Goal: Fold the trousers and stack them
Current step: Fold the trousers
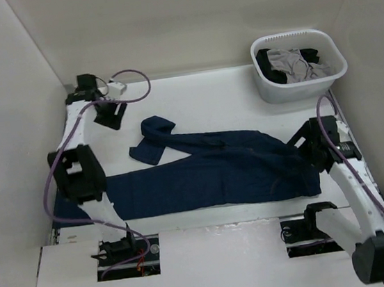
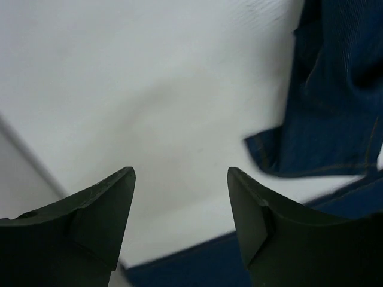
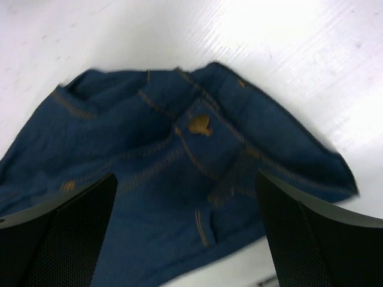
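The dark navy jeans [image 1: 216, 172] lie flat across the middle of the table, waist to the right. One leg runs left. The other bends up-left, its end folded over [image 1: 155, 137]. My left gripper [image 1: 110, 117] is open and empty over bare table at the far left. Its wrist view [image 2: 179, 173] shows the folded leg end [image 2: 335, 119] to the right. My right gripper [image 1: 303, 145] is open above the waist. Its wrist view [image 3: 185, 176] shows the waistband, button and fly [image 3: 179, 137] between and below the jaws, not held.
A white laundry basket [image 1: 269, 90] stands at the back right and holds grey and black garments [image 1: 293, 62]. White walls close in the left, back and right sides. A raised white shelf [image 1: 219, 252] crosses the near edge around the arm bases.
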You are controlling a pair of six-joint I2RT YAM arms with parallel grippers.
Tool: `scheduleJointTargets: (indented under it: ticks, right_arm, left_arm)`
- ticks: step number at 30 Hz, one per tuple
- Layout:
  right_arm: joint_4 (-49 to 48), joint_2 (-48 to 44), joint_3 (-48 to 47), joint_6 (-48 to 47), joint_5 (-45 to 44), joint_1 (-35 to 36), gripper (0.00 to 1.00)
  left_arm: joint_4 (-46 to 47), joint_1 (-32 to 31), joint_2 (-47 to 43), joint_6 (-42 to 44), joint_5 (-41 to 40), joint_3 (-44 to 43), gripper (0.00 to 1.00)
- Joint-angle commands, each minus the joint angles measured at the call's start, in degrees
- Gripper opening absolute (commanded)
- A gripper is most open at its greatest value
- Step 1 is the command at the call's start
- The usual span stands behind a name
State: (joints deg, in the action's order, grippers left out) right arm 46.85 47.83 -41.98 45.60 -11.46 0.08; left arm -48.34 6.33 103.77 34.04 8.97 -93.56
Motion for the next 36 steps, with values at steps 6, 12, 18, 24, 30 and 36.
scheduleJointTargets:
  ticks: [6,12,18,24,30,36]
  right_arm:
    - [-20.22,17.88,0.68,5.2,-5.15,-0.56,1.0]
    - [-21.63,32.91,-7.4,6.07,-3.48,1.27,1.0]
    - [-21.19,40.93,-11.9,6.6,-2.95,4.01,1.0]
    - [-21.45,42.96,-11.99,5.37,-2.6,4.18,0.99]
    - [-21.63,41.9,-10.85,4.76,-2.86,4.18,1.0]
    - [-22.5,42.34,-10.23,4.14,-1.81,4.18,0.9]
  left_arm:
    - [-2.55,-5.84,15.84,-11.89,3.42,-5.76,0.62]
    - [-2.64,-8.04,18.23,-11.8,4.3,0.38,0.61]
    - [-5.89,-4.71,14.37,-12.77,10.36,1.89,0.59]
    - [-11.24,1.01,9.7,-11.02,14.66,-1.36,0.62]
    - [-15.48,-3.37,11.46,-5.74,14.93,4.95,0.59]
    - [-9.15,-8.56,13.91,-7.15,14.5,9.0,0.57]
